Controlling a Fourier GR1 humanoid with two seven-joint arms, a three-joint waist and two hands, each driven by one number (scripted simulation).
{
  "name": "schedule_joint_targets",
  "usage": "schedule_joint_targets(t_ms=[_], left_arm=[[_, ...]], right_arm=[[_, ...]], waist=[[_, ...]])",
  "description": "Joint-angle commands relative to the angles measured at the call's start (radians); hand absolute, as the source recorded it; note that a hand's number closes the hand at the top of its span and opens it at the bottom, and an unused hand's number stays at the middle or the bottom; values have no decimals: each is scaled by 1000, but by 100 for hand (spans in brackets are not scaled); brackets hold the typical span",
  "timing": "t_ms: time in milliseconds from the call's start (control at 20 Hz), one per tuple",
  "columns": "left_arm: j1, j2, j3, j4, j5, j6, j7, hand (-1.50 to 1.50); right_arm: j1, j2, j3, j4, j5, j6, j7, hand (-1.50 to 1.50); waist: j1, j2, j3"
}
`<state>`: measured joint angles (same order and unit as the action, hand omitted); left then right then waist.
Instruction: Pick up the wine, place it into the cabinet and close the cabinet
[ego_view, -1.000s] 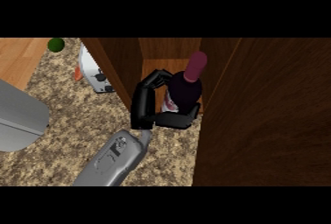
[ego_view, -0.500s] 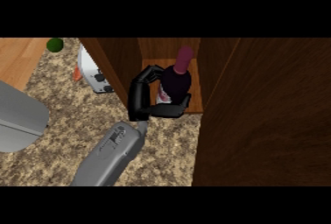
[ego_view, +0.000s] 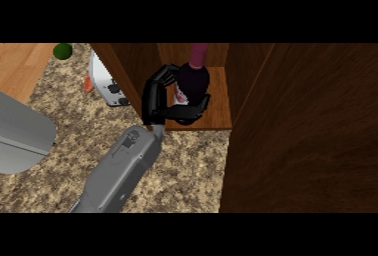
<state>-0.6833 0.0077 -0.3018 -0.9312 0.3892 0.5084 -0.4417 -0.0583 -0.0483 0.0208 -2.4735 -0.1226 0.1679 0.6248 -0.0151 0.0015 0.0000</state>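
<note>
The left hand (ego_view: 164, 100) is curling around the wine bottle (ego_view: 193, 80), fingers on the bottle's left flank and the thumb hooking under its lower body from the front, so it is holding the bottle rather than standing wide or narrow on its own. The bottle is standing inside the open cabinet (ego_view: 251, 125), over the cabinet's wooden shelf floor (ego_view: 214, 112), with its dark body near the shelf's front lip and its reddish neck pointing up and toward the cabinet's back. Its long axis is running roughly upright, leaning slightly away from the hand and into the cabinet. From the hand, the bottle is lying just to the right and slightly deeper in the cabinet, touching the fingers. Whether the base is already resting on the shelf cannot be told, since the thumb is covering it. The right hand is not showing anywhere. The cabinet's door (ego_view: 303, 135) is standing open as the broad dark panel to the right of the shelf, just beside the bottle. By my judgement, the placing step is nearly done; the coming move is calling for the hand to carry the still-held bottle deeper into the cabinet, before the door gets swung shut.
</note>
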Motion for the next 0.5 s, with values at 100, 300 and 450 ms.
schedule_joint_targets(t_ms=[100, 300, 450], left_arm=[[-142, -7, 57, 188, 67, -24, -17, 150], [-139, -8, 50, 255, 56, -16, -64, 150], [-236, -2, 133, 299, 25, -64, 2, 150]], right_arm=[[-26, 33, 39, -48, -31, -33, 31, -150], [34, 11, 0, -67, -65, -2, 9, -150], [14, -4, -36, -50, -117, 7, 20, -150]], waist=[[-12, 4, -1], [-9, 2, 0], [-5, 2, 0]])
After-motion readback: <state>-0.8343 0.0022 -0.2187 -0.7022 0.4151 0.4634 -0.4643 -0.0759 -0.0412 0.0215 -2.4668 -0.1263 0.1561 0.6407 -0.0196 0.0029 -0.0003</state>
